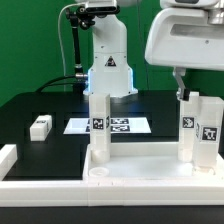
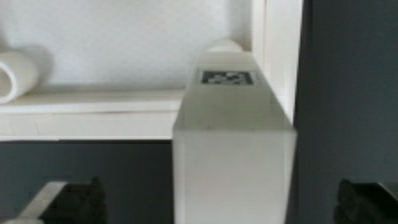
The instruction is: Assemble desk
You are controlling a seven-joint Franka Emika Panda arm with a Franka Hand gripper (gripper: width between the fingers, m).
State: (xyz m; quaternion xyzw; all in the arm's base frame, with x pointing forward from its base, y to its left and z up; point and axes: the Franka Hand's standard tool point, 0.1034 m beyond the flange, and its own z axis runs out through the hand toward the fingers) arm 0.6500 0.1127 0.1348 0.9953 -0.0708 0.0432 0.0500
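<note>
The white desk top (image 1: 140, 172) lies upside down at the front of the black table. White legs with black-and-white tags stand upright on it: one towards the exterior view's left (image 1: 99, 128), two on its right (image 1: 188, 128) (image 1: 209, 132). One more leg (image 1: 40, 126) lies loose on the table. My gripper (image 1: 184, 92) hangs over the right-hand legs. In the wrist view the gripper (image 2: 217, 206) is open. Its dark fingers (image 2: 71, 205) stand either side of a leg (image 2: 231, 130) with a gap on each side. The desk top's rim (image 2: 107, 100) lies beyond.
The marker board (image 1: 108, 126) lies flat mid-table, in front of the arm's base (image 1: 108, 70). A white border rail (image 1: 8, 160) runs along the exterior view's left front. A round socket (image 2: 18, 75) shows in the desk top in the wrist view.
</note>
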